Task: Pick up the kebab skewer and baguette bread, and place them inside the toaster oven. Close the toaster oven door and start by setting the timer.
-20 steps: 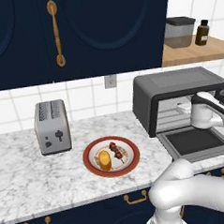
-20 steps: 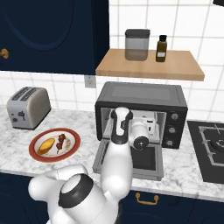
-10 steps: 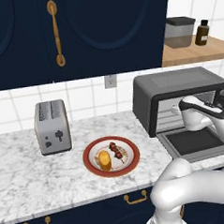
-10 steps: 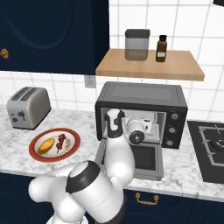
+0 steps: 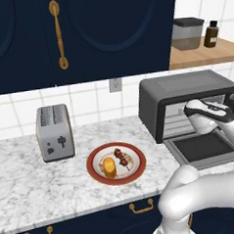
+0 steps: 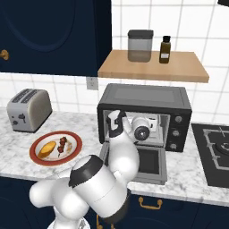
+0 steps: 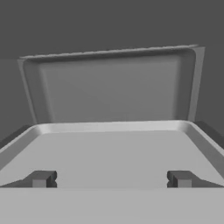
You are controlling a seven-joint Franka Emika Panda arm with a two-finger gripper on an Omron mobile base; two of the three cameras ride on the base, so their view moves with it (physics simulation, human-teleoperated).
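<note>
The kebab skewer (image 5: 122, 157) and the golden baguette bread (image 5: 109, 167) lie side by side on a red-rimmed plate (image 5: 92, 165) on the marble counter; both views show them, skewer (image 6: 61, 143) and baguette (image 6: 47, 149). To the plate's right stands the dark grey toaster oven (image 5: 186, 88), its door (image 5: 204, 148) dropped flat open. My gripper (image 7: 110, 179) is open and empty at the oven's mouth, pointing in over a grey tray (image 7: 109, 127). My wrist (image 6: 141, 129) hangs above the open door (image 6: 150, 163).
A silver two-slot toaster (image 5: 54, 132) stands left of the plate. Above the oven, a wooden shelf (image 6: 152, 67) carries a canister and a dark bottle. A stovetop (image 6: 214, 152) lies right of the oven. Dark blue cabinets hang overhead.
My hand has shifted a little to the left in front of the oven mouth and the arm's elbow has swung. The jaws have stayed open. Plate and food have not moved.
</note>
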